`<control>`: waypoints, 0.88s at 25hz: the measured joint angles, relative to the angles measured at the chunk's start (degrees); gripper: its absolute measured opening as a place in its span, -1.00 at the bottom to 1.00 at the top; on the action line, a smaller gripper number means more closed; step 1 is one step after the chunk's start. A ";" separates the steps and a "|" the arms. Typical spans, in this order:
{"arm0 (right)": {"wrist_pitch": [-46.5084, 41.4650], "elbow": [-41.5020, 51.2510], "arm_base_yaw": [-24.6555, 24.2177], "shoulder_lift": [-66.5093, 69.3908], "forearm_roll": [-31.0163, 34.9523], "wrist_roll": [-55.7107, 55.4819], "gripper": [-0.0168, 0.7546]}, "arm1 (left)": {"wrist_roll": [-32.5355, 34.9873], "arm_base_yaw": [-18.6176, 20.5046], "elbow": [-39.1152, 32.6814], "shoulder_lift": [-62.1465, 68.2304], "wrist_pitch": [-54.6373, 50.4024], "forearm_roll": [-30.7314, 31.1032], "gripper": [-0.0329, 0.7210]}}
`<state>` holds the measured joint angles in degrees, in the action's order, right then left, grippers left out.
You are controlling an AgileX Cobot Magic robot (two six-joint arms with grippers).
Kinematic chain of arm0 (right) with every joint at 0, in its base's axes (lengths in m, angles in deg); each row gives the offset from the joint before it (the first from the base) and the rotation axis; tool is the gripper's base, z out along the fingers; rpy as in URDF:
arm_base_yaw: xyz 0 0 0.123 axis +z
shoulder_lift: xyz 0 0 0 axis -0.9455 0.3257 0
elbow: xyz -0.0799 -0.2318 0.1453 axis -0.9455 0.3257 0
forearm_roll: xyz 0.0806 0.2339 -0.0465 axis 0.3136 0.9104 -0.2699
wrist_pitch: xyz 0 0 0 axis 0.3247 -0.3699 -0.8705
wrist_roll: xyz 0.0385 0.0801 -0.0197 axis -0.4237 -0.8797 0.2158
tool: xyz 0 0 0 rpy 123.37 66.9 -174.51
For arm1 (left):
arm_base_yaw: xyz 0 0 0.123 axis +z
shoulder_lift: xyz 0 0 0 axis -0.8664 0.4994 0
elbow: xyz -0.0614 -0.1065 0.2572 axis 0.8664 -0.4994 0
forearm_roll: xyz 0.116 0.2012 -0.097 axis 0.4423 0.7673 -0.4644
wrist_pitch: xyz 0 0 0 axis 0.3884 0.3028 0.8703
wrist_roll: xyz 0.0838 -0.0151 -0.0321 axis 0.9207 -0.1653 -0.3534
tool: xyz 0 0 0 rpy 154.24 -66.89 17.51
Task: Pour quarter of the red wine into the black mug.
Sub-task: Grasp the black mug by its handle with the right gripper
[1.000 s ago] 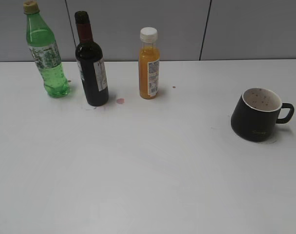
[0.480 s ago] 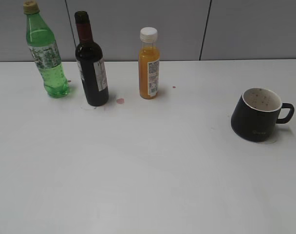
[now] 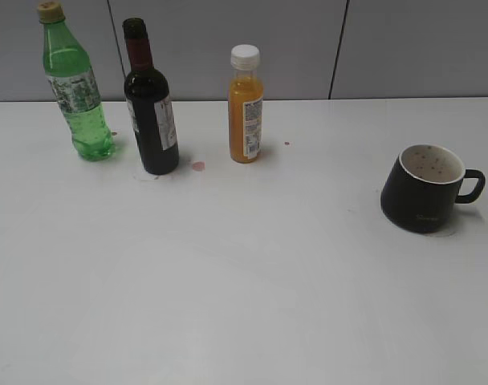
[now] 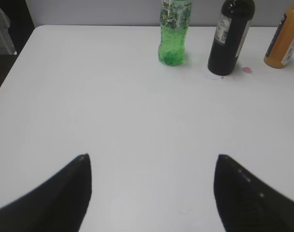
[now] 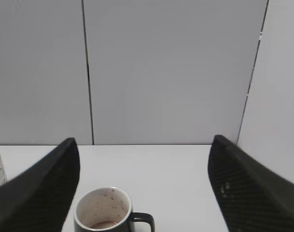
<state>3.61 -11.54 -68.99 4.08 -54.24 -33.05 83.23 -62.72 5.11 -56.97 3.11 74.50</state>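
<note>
The red wine bottle [image 3: 150, 112] stands upright at the back left of the white table, dark glass with a white label; it also shows in the left wrist view [image 4: 229, 38]. The black mug [image 3: 426, 188] stands at the right, handle to the right, with a speckled white inside; the right wrist view [image 5: 104, 215] shows a little reddish liquid at its bottom. My left gripper [image 4: 152, 159] is open and empty over bare table, well short of the bottles. My right gripper [image 5: 144, 142] is open and empty, in front of and above the mug. Neither gripper shows in the exterior view.
A green plastic bottle [image 3: 74, 88] stands left of the wine, and an orange juice bottle [image 3: 246, 108] with a white cap to its right. A small red spot [image 3: 198, 166] lies on the table [image 3: 244, 281] beside the wine. A grey panel wall runs behind.
</note>
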 joint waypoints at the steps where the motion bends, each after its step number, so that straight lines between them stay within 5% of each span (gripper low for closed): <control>1: 1.18 0.46 0.82 0.93 0.00 0.00 0.67 | 0.00 0.00 0.00 0.00 0.00 0.00 0.65; 8: 8.94 0.88 3.28 12.73 -0.68 -0.91 0.67 | 0.00 0.00 0.00 0.00 0.00 0.00 0.65; 15: 25.16 3.02 3.39 22.49 -12.33 -12.39 0.69 | 0.00 0.00 0.00 0.00 0.00 0.00 0.65; 22: 31.88 6.10 3.39 28.95 -13.77 -14.55 0.69 | 0.00 0.00 0.00 0.00 0.00 0.00 0.65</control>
<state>35.49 -5.44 -65.60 33.04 -68.01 -47.61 83.23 -62.72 5.11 -56.97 3.11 74.50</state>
